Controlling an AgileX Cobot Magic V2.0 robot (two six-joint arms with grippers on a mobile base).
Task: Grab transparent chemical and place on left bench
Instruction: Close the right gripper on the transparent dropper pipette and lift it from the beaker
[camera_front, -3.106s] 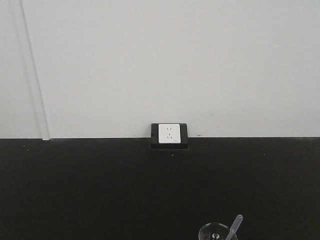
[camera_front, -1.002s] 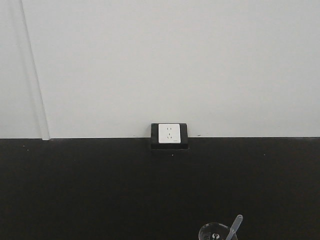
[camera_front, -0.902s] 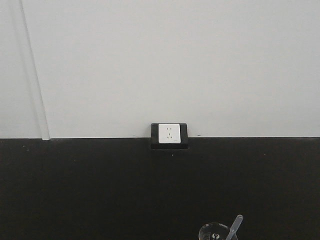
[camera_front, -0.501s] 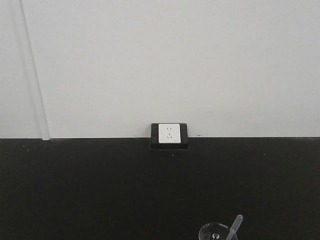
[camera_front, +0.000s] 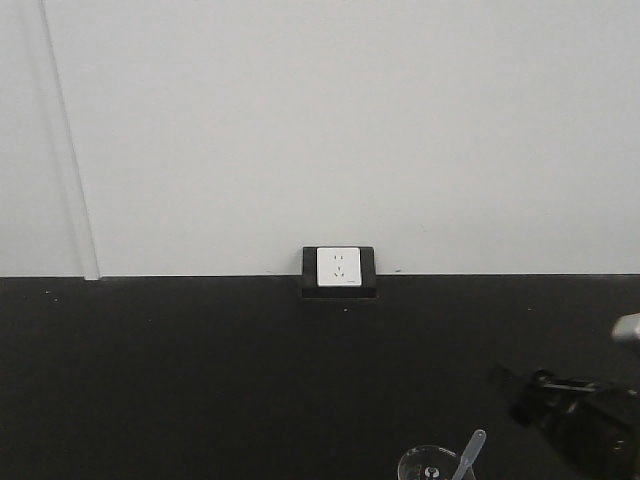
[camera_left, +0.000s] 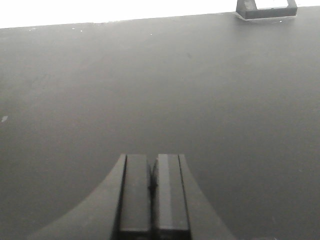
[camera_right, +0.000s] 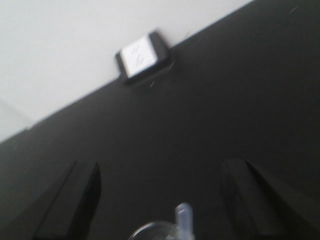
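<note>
transparent chemical (camera_front: 433, 466): small clear beaker on the black countertop (camera_front: 180, 380), at the front view's bottom edge, dropper (camera_front: 468, 452) leaning right.
right gripper (camera_right: 162, 197): i swing it tilted toward the beaker from the right with jaws spread wide, empty and touching nothing. i judge it is not yet lined up to straddle the rim.
left gripper (camera_left: 151, 192): pressed closed on nothing, parked low over bare countertop, clear of the reach.

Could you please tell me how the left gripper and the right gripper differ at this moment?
The left gripper has its fingers pressed together; the right gripper is spread wide. The left gripper faces only bare black bench; the right gripper has the glass beaker with its dropper low between its fingers. Both are dark, hold nothing and are above the same bench.
</note>
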